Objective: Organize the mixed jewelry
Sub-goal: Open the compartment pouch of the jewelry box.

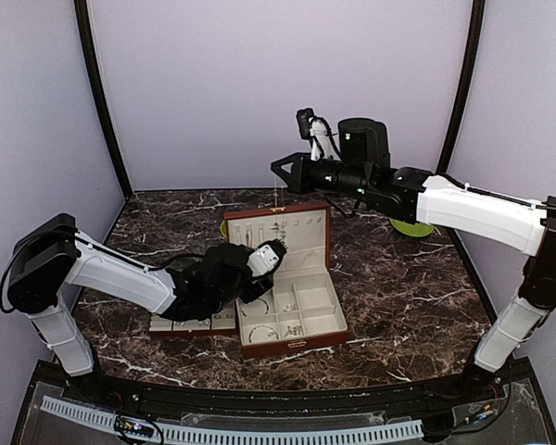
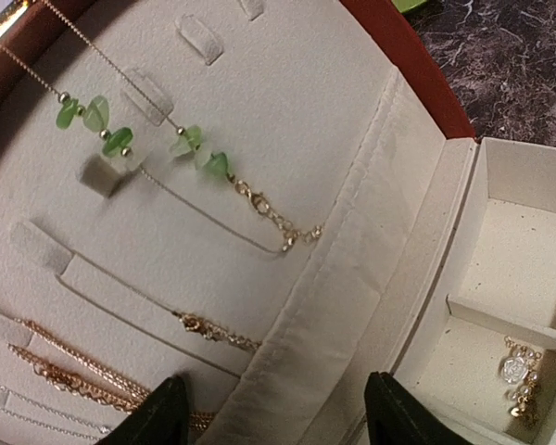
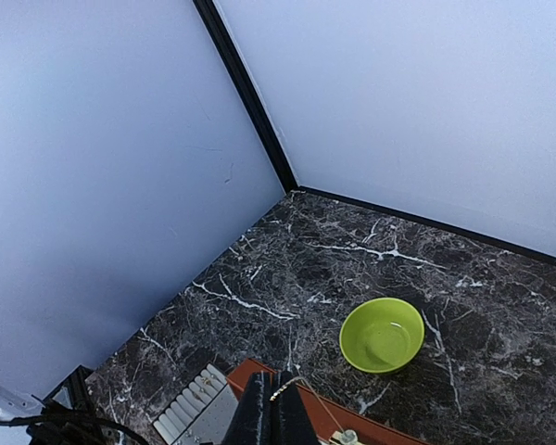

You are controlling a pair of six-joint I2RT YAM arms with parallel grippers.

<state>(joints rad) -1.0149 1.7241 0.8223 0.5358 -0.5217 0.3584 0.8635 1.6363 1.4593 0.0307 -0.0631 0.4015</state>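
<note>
Dark marbled tabletop (image 1: 398, 287) carries the open red-brown box (image 1: 320, 339). High above its upright lid (image 1: 292, 232), the right gripper (image 1: 278, 169) is pinched on a fine chain (image 3: 315, 397) that hangs straight down toward the cream lining. The left gripper (image 2: 280, 413) sits low and spread, empty, just before the necklaces (image 2: 130, 139) hung on that lid.

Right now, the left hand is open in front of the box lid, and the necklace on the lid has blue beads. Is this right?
Only the colour is wrong: the necklace has green beads, not blue, as the left wrist view shows. The left hand is open in front of the box lid.
</note>
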